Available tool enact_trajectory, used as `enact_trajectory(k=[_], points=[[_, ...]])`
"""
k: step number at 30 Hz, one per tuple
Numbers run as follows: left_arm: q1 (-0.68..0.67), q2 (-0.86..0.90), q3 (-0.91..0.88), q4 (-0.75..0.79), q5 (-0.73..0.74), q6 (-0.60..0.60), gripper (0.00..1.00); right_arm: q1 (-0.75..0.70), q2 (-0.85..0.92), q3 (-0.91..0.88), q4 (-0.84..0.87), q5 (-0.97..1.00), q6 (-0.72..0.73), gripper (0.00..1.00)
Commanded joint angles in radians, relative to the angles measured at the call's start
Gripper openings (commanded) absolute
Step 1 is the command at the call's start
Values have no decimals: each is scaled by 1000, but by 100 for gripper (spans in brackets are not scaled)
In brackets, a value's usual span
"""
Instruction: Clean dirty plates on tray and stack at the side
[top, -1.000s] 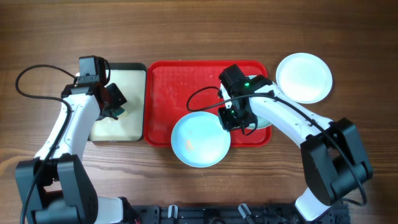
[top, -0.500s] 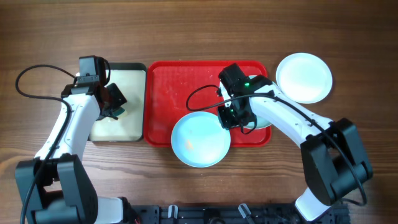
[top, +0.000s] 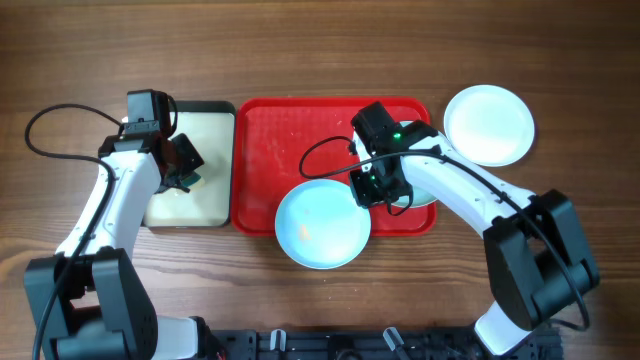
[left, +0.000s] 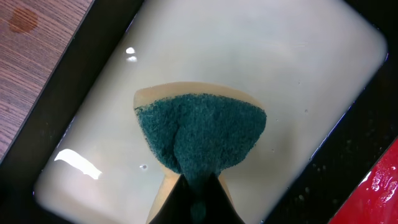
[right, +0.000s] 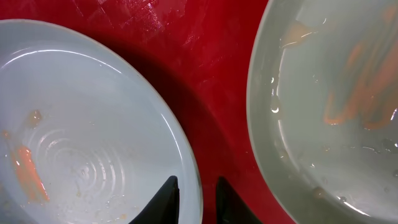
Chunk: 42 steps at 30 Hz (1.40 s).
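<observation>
My right pincer (right: 196, 186) is open around the lower aqua plate's right-hand rim; my left pincer (left: 196, 194), pinching the sponge (left: 202, 134), sits far left.

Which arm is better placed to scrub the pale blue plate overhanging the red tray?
Left: the left gripper holds the green scouring sponge, while the right gripper straddles the rim of the pale blue round plastic plate.
</observation>
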Motion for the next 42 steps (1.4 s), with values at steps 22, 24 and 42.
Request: enact_trajectory(k=[22,24,42], points=[[-4,-3,-10,0,-9,8,4,50,-3,-8,66,57,20,22],[-4,-3,-10,0,-9,8,4,50,-2,-8,66,65,18,22],[-4,-3,-10,-3,-9,8,4,50,46,-8,11,72,22,14]])
